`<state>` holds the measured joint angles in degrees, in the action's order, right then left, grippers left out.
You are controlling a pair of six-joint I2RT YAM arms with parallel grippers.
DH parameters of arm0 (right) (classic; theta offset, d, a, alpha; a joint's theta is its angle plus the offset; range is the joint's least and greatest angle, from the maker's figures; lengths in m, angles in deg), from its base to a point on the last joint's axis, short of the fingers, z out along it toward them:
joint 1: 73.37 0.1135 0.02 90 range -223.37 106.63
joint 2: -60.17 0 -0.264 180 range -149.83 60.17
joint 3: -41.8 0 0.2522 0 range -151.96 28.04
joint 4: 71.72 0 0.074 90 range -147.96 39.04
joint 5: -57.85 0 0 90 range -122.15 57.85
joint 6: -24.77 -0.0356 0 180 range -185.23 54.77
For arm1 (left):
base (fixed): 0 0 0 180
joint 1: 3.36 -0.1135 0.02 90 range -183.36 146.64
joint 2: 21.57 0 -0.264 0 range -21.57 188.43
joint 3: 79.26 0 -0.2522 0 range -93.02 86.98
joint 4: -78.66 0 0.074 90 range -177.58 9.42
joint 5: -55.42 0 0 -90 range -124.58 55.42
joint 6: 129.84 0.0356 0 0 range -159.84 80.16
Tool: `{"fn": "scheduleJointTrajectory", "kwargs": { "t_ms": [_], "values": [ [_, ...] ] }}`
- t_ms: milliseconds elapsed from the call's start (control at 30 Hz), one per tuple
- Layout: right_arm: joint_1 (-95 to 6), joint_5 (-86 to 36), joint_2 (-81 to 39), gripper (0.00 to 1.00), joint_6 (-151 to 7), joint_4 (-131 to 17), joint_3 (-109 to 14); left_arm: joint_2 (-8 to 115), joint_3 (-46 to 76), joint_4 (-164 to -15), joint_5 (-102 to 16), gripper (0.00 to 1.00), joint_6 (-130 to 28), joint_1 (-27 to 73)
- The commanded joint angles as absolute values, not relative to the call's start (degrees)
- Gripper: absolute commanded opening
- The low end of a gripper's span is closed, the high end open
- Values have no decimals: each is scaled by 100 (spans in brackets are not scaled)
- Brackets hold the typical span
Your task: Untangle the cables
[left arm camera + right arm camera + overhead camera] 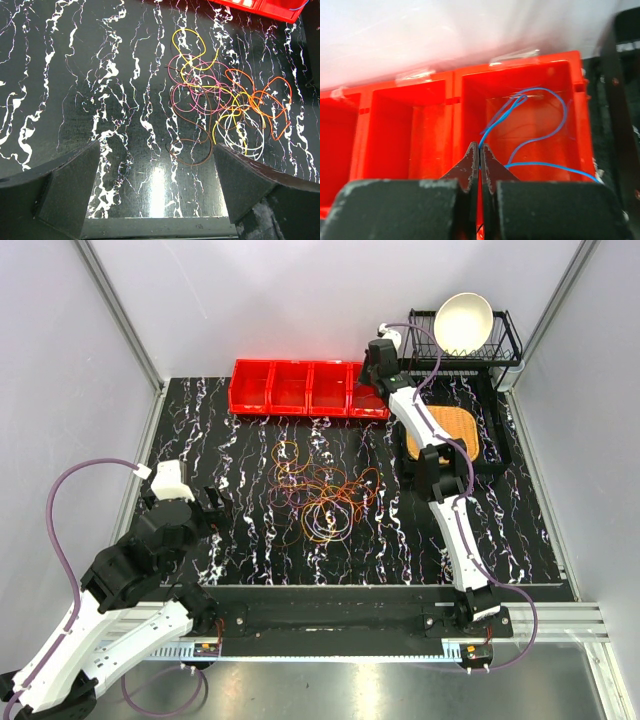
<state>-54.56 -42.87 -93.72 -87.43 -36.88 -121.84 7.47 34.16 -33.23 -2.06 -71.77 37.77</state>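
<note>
You have a black, white-veined counter with a row of red bins at its far edge. Far right, you'll see a black wire dish rack holding a tilted cream bowl, and a woven yellow basket just in front.

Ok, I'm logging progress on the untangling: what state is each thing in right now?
Left gripper: open, empty, above the table.
Right gripper: shut on the blue cable.
Blue cable: pinched, hanging into the red bin's end compartment.
Other cables: tangled in one pile on the table.
Bowl: propped on edge in the rack.
</note>
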Motion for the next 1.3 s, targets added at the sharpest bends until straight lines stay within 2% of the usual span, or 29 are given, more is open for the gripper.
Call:
{"fn": "scheduleJointTrajectory", "kwargs": {
  "t_ms": [0,233,600,700,733,800,833,1033,1133,1267],
  "values": [
    [-5412,-3883,-9259,0,-8694,-4380,-12524,814,3460,-3581,-276,99,-7096,3743],
    [-5386,-3707,-9452,0,-8738,-4627,-12647,805,3468,-3581,-285,99,-7096,3743],
    [-5421,-4164,-9470,0,-8527,-4636,-12173,796,3460,-3581,-285,99,-7096,3743],
    [-5447,-4348,-9312,18,-8571,-4619,-11875,805,3477,-3572,-224,99,-7131,3743],
    [-5456,-4375,-9181,43,-8553,-4618,-11813,805,3469,-3537,-188,99,-7174,3743],
    [-5456,-4401,-9040,65,-8527,-4610,-11646,823,3460,-3502,-100,99,-7227,3743],
    [-5456,-4384,-8865,72,-8518,-4531,-11628,840,3460,-3467,-74,99,-7245,3734],
    [-5421,-4060,-8038,79,-8588,-4153,-11478,919,3425,-3405,14,99,-7315,3734],
    [-5333,-3953,-7730,98,-8571,-3671,-11636,989,3460,-3397,49,99,-7350,3734],
    [-5263,-3936,-7300,100,-8737,-2643,-11647,1200,3407,-3327,189,99,-7429,3734]
  ]
}}
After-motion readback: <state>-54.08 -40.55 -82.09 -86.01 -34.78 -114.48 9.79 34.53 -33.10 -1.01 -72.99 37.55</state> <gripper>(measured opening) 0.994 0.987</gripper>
